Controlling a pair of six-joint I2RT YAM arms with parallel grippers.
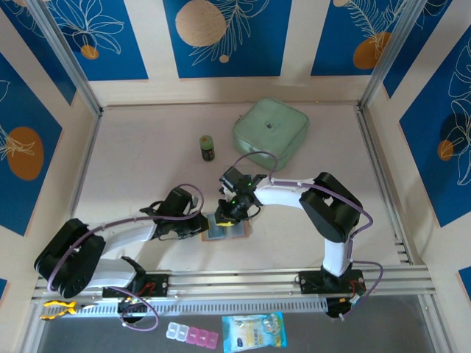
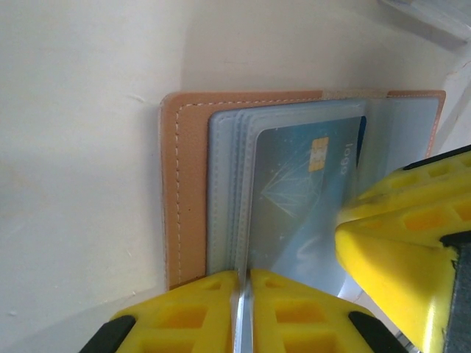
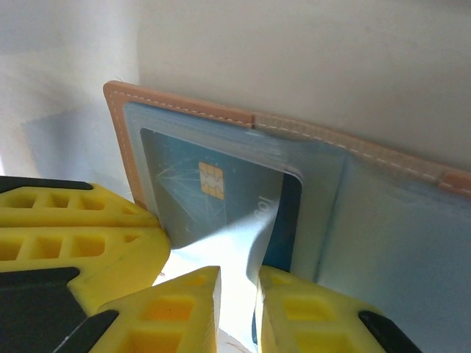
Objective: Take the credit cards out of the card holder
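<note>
The left claw [image 2: 243,298], a pair of yellow ribbed plastic fingers, is pressed together on the thin edge of a see-through pocket leaf. That leaf belongs to the pinkish-tan leather folding card holder [image 2: 184,191], and the pinch sits at the holder's 6 o'clock edge in the left wrist view. The right claw [image 3: 239,287], of the same yellow plastic, has its fingers part open over the card pocket. Whether a card's edge is between them, I cannot tell.

A dark blue-teal plastic credit card [image 3: 191,198] with a gold chip still lies in the topmost pocket, under the film.

From above, the holder lies open and flat on the pale table [image 1: 147,162], near the arms. The left claw is at its 9 o'clock and the right claw at its 12 o'clock. A small dark green jar [image 1: 208,148] stands well apart at 12 o'clock, and a mint-green zip case [image 1: 271,132] at 1 o'clock.

The card looks light, stiff and slick; the film looks soft and clingy. The holder is probably light enough to slide or lift unless pinned. The best hold is likely the card's bare edge at the pocket mouth, pinched across both faces and drawn straight along the pocket. Catching film together with the card would likely jam it.
</note>
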